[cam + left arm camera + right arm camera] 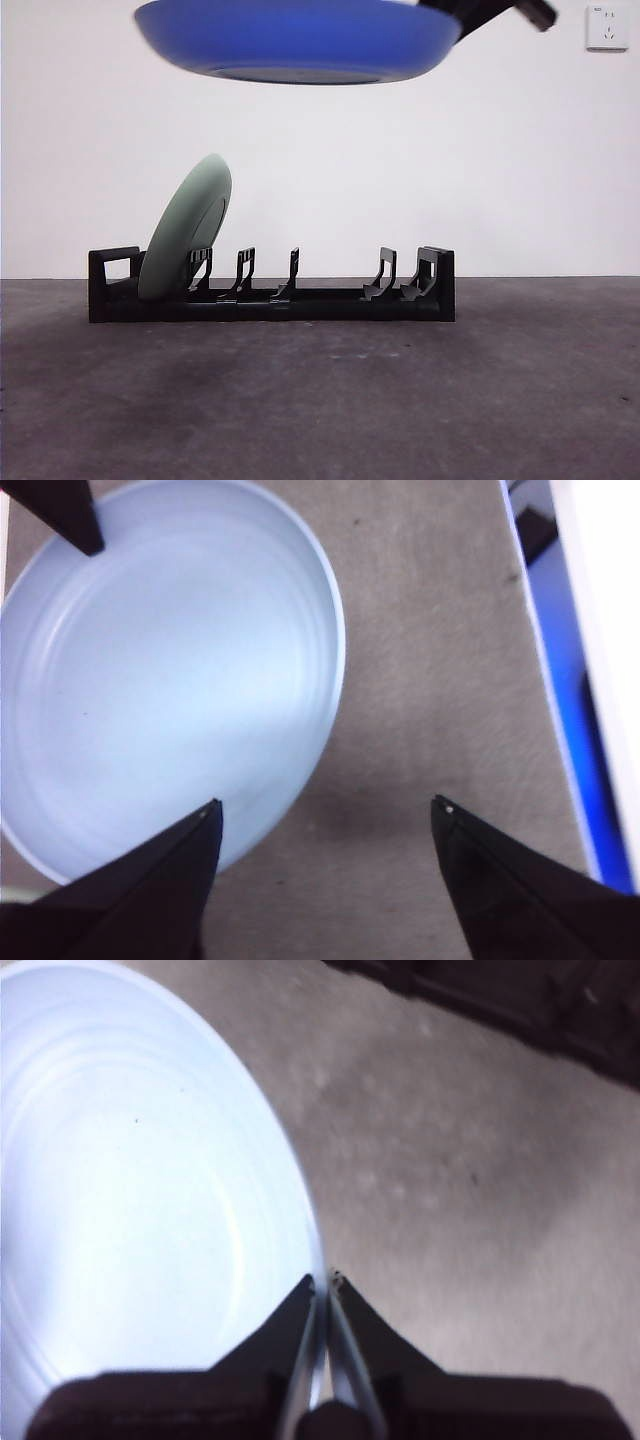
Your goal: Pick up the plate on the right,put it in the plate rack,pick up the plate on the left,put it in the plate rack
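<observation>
My right gripper (pixel 328 1282) pinches the blue plate (pixel 300 40) by its rim, level above the rack (pixel 270 300), for slotting beside the green plate (pixel 185 230); left gripper (pixel 325 815) spread, moving

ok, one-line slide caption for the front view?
Right pincer carries a round blue plate above the long black rack holding a tilted pale green plate.
</observation>
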